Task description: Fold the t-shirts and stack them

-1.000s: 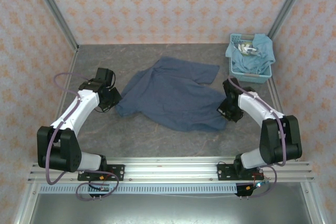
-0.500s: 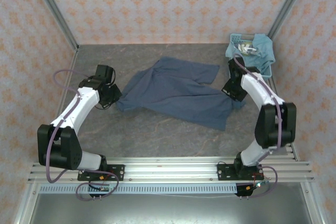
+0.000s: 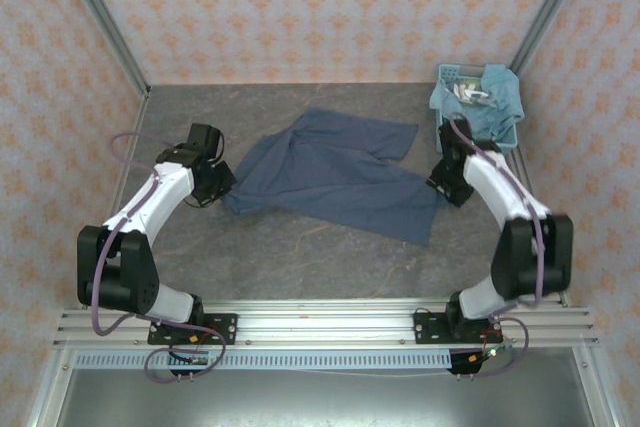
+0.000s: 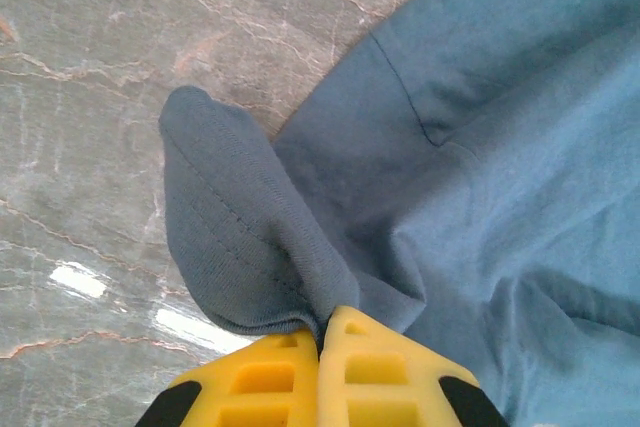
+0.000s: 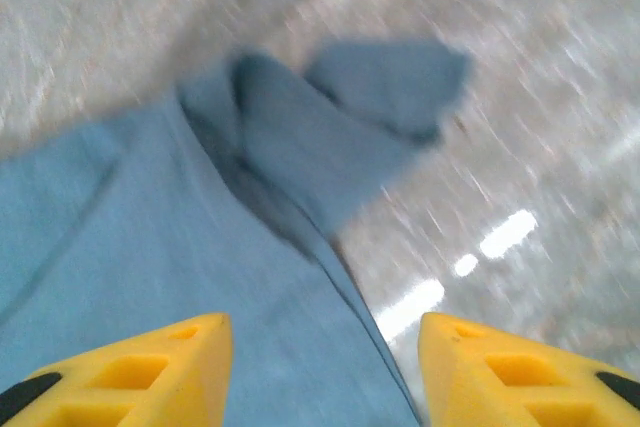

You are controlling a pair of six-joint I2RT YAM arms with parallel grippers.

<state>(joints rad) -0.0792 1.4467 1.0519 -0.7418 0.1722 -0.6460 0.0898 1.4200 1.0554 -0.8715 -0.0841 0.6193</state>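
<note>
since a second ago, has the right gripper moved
Yes. The right gripper has moved up the table toward the far wall, ending closer to the basket.

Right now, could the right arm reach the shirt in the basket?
Probably yes: the right gripper is open above the dark shirt, and the basket sits just beyond it, open-topped, with the teal shirt on top.

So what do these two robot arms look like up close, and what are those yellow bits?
The left arm and right arm match: white shells between chunky black joints, with a thin purple cable looping along each. The left gripper and right gripper each have two yellow wedge-shaped fingers with moulded rectangular pockets, black further back.
</note>
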